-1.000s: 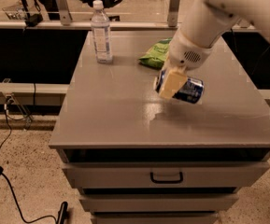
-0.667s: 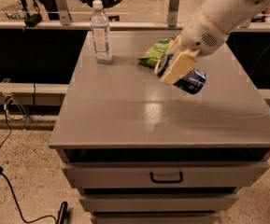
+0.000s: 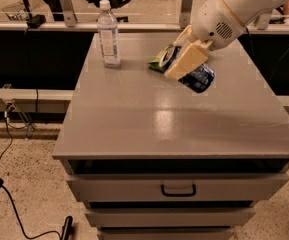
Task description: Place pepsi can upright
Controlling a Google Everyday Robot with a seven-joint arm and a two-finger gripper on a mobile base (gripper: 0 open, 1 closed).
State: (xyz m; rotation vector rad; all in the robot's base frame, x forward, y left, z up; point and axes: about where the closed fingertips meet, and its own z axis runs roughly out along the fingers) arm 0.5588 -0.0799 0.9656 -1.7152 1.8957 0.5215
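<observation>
My gripper (image 3: pixel 185 60) hangs above the middle-right of the grey cabinet top (image 3: pixel 149 119), its cream fingers (image 3: pixel 186 61) shut on the pepsi can (image 3: pixel 198 77). The can is dark blue with a silver end. It is lifted off the surface and tilted, silver end up to the left, blue body down to the right. The white arm reaches in from the upper right.
A clear plastic water bottle (image 3: pixel 108 34) stands upright at the back left of the top. A green snack bag (image 3: pixel 156 64) lies at the back, partly hidden behind the gripper. Drawers (image 3: pixel 178 189) are below the front edge. Cables lie on the floor at left.
The gripper has lifted the can off the table and moved it up and toward the back. The can is still tilted in the fingers.
</observation>
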